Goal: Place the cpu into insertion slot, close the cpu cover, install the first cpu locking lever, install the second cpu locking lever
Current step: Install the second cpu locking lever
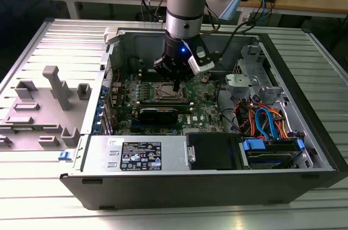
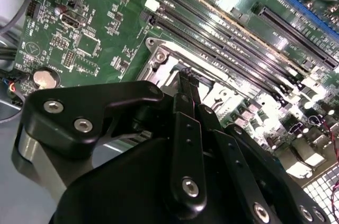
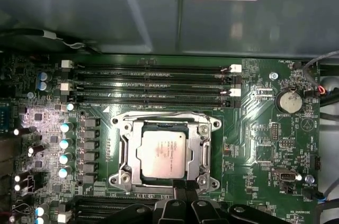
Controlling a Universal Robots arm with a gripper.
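In the first wrist view the cpu [image 3: 163, 152] lies flat in the insertion slot [image 3: 123, 177], its silver-grey top facing up. The cpu cover [image 3: 165, 123] is down around it as a silvery frame. My gripper [image 3: 183, 186] hovers at one edge of the socket with its black fingers pressed together and nothing visible between them. In the second wrist view the gripper [image 2: 186, 82] points down at the socket's metal frame [image 2: 158, 59]. The exterior view shows the gripper [image 1: 175, 84] low over the socket [image 1: 162, 93] inside the open computer case.
Long black memory slots [image 3: 153, 83] run beside the socket, with a coin battery [image 3: 290, 101] nearby. The power supply [image 1: 136, 154] and drive cables [image 1: 266, 121] fill the case's near side. A grey plastic fixture [image 1: 51, 99] sits on the exterior view's left.
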